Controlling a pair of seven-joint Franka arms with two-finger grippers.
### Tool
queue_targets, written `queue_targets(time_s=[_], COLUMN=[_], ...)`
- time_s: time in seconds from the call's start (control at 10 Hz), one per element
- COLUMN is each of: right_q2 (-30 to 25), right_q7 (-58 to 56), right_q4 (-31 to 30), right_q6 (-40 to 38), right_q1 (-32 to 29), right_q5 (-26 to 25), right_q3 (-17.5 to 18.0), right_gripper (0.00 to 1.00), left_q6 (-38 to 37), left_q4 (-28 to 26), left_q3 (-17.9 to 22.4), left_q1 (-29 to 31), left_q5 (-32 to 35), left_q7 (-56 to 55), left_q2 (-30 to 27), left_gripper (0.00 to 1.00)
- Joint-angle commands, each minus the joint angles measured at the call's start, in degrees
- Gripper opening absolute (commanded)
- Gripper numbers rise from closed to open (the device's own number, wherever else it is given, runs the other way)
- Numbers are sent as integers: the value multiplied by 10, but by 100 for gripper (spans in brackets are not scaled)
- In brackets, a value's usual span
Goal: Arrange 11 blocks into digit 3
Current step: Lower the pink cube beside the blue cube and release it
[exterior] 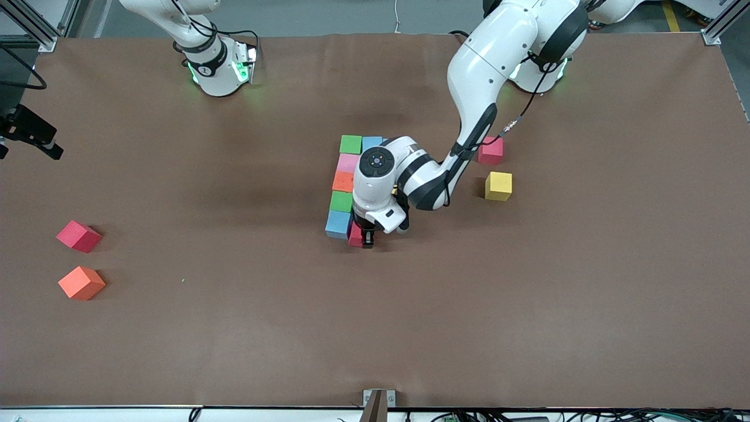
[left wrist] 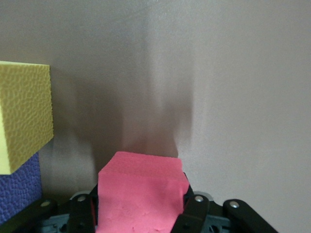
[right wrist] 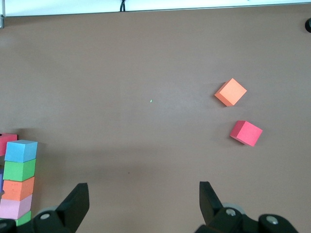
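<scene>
A column of blocks stands mid-table: green (exterior: 350,143) with blue (exterior: 372,142) beside it, then pink (exterior: 347,162), orange (exterior: 343,181), green (exterior: 341,201) and blue (exterior: 338,224) nearest the front camera. My left gripper (exterior: 366,237) is letting go of a red block (exterior: 355,235) that sits low beside that last blue block. In the left wrist view the red block (left wrist: 141,179) fills the left gripper (left wrist: 140,206), with a yellow block (left wrist: 24,121) and a purple block (left wrist: 17,189) close by. My right gripper (right wrist: 144,199) waits open and holds nothing.
Loose blocks lie on the brown table (exterior: 527,305): a red one (exterior: 490,150) and a yellow one (exterior: 498,186) toward the left arm's end, another red (exterior: 78,236) and an orange (exterior: 81,282) toward the right arm's end. The left arm hides part of the column.
</scene>
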Motion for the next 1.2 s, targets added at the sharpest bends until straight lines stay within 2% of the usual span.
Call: queue_targets(time_s=[0.0, 0.1, 0.4, 0.8, 0.9, 1.1], right_q2=[2, 2, 2, 2, 2, 2], right_q7=[-5, -5, -5, -5, -5, -5], right_q4=[8, 8, 8, 8, 8, 8], right_q6=[-8, -7, -6, -3, -5, -6], right_q1=[1, 1, 2, 3, 3, 3], right_q5=[8, 8, 7, 7, 7, 7], right_q3=[1, 1, 1, 1, 1, 1], right_gripper=[100, 100, 100, 100, 100, 100], left_q6=[8, 8, -5, -84, -115, -134], left_q4=[17, 17, 13, 3, -19, -126], left_q3=[8, 10, 10, 23, 23, 20], left_q1=[-11, -15, -18, 2, 17, 46], left_q5=[7, 7, 9, 31, 32, 32], left_q7=[-9, -8, -9, 1, 23, 70], left_q2=[17, 16, -11, -78, -101, -179], left_gripper=[92, 100, 100, 100, 100, 100])
